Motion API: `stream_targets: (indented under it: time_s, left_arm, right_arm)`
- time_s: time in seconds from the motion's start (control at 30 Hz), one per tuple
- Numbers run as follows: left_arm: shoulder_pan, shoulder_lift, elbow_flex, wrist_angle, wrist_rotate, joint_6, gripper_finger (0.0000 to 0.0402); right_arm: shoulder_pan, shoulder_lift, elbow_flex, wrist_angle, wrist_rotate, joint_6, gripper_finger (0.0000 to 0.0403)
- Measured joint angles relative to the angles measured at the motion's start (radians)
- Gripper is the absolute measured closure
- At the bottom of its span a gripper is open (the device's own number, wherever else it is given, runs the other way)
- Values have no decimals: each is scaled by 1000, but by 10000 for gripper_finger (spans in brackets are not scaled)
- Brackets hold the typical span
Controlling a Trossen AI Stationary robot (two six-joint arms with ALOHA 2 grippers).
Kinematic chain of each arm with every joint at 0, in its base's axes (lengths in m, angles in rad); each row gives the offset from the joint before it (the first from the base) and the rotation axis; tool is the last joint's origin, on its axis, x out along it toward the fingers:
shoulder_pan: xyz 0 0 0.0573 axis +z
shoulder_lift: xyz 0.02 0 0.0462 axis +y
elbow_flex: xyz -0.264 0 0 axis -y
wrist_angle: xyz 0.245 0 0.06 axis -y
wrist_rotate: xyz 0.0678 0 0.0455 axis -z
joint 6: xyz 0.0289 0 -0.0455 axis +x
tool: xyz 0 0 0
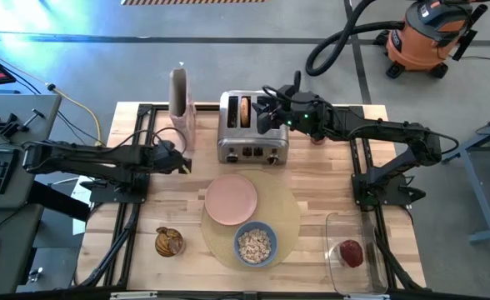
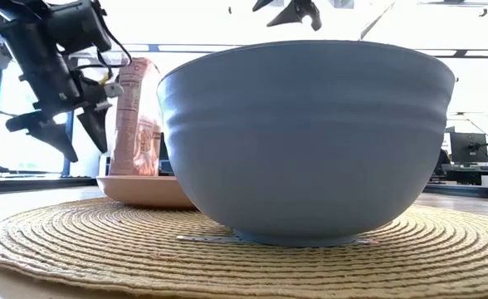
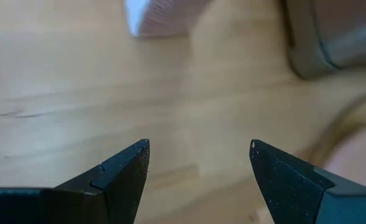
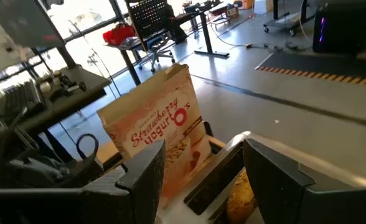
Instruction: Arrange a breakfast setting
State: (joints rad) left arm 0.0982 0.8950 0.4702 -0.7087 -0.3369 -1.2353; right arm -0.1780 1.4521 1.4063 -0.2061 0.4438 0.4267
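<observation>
Right gripper (image 1: pixel 267 107) sits over the top of the four-slot steel toaster (image 1: pixel 253 133) at the back centre of the pale wooden worktop (image 1: pixel 328 179); in the right wrist view its two dark fingers (image 4: pixel 147 180) are spread apart, straddling a slot with the browned bagel half (image 4: pixel 240 194) standing in it, not clamped on anything. Same bagel half (image 1: pixel 244 110) shows upright in the toaster's slot from above. Left gripper (image 1: pixel 181 164) hovers low over bare worktop, left of the toaster and near the pink cereal box (image 1: pixel 181 102); left wrist view shows its fingers (image 3: pixel 126 173) open with only wood between them. Round tan woven placemat (image 1: pixel 288 218) lies front centre. Flat pink plate (image 1: pixel 231 200) rests on the placemat's rear-left part, overhanging its edge. Smaller blue bowl (image 1: pixel 255 244) sits on the placemat's front part, just beside the plate, filled with pale cereal (image 1: pixel 254 245). In the low view the blue bowl (image 2: pixel 310 133) fills most of the frame, with the plate (image 2: pixel 144 191) behind it. Red fruit (image 1: pixel 350 252) lies in a clear plastic container (image 1: pixel 338 227) at the front right. A brown patterned round object (image 1: pixel 169 242) sits on the worktop front left, apart from the placemat. Can't tell what it is.
</observation>
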Motion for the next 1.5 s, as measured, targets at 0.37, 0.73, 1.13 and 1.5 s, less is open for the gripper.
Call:
stream_targets:
  time_s: [0.37,0.73,1.13,1.5]
  left_arm:
    - [-105,-108,0,97,148,80,135]
    - [-185,-162,1,458,155,316,135]
    - [-184,-168,1,737,151,536,135]
    - [-184,-168,1,894,114,741,135]
  right_arm:
    - [0,27,-1,55,-43,118,199]
    - [-4,104,-1,176,-68,148,199]
    - [-5,142,-1,296,-54,55,199]
    - [-26,180,0,316,85,-91,199]
